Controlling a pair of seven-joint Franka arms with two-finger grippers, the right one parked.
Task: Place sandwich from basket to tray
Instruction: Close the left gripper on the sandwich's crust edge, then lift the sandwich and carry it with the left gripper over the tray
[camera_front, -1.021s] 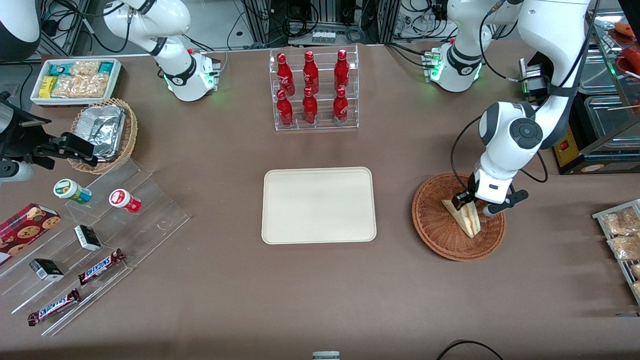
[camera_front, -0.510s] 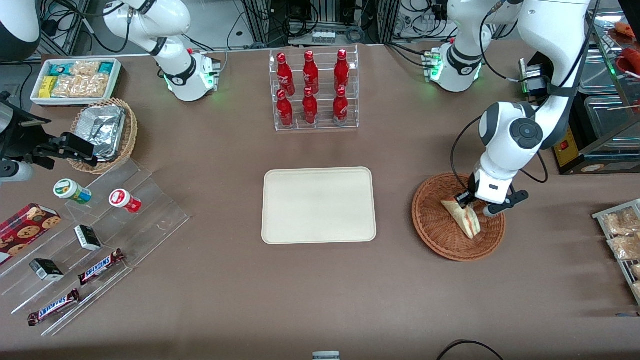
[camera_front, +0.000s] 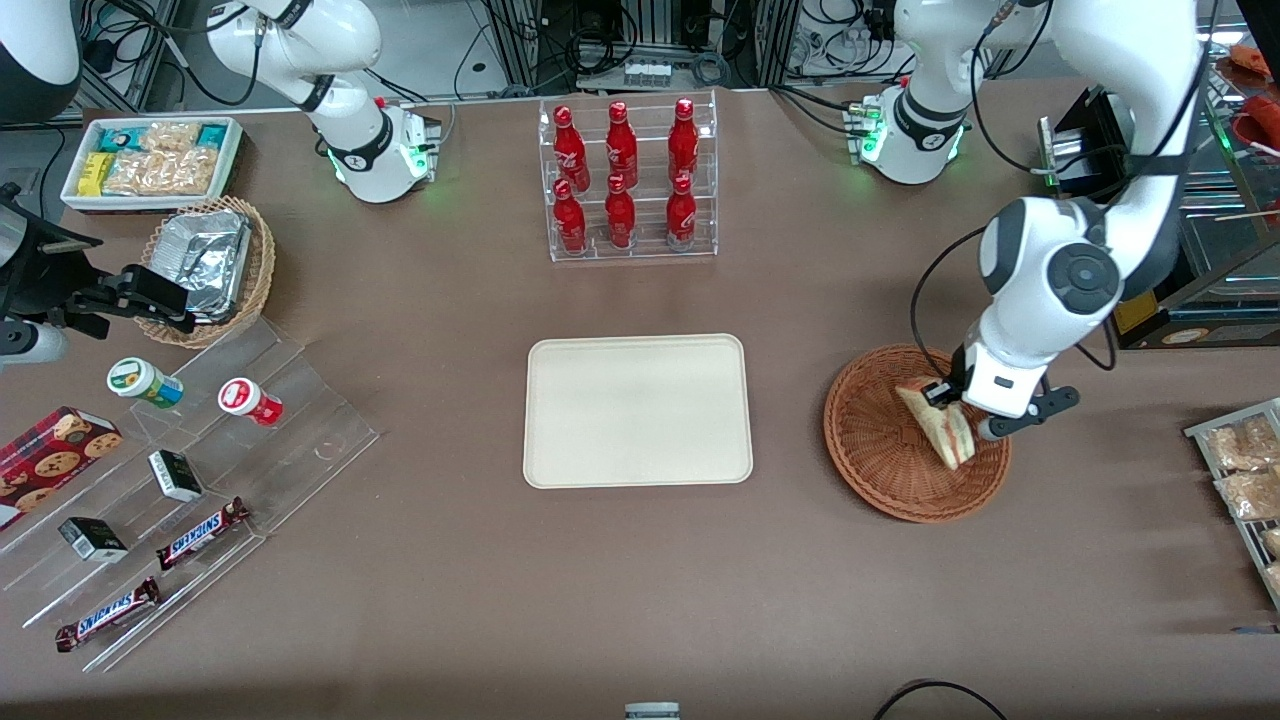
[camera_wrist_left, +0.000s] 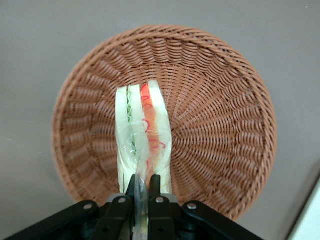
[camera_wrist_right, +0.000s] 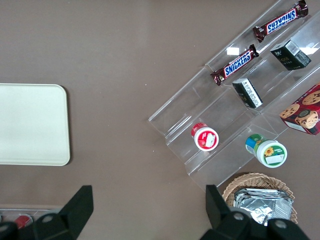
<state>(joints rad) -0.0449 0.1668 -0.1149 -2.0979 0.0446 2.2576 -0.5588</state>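
The sandwich (camera_front: 940, 427) (camera_wrist_left: 143, 133), a pale bread wedge with red and green filling at its cut edge, hangs lifted over the reddish-brown wicker basket (camera_front: 880, 450) (camera_wrist_left: 220, 120). My left gripper (camera_front: 945, 397) (camera_wrist_left: 143, 181) is shut on the sandwich's wrapped end, the black fingers pinching it close together. The cream tray (camera_front: 637, 410) (camera_wrist_right: 30, 124) lies flat on the table toward the parked arm's end from the basket, with nothing on it.
A clear rack of red bottles (camera_front: 627, 180) stands farther from the front camera than the tray. A wire rack of snack packets (camera_front: 1245, 480) sits at the working arm's end. Stepped acrylic shelves with candy bars (camera_front: 200, 530) and a foil-filled tan basket (camera_front: 210, 265) lie toward the parked arm's end.
The gripper closed on the sandwich and raised it off the basket floor; the arm's wrist has moved up and slightly toward the working arm's end.
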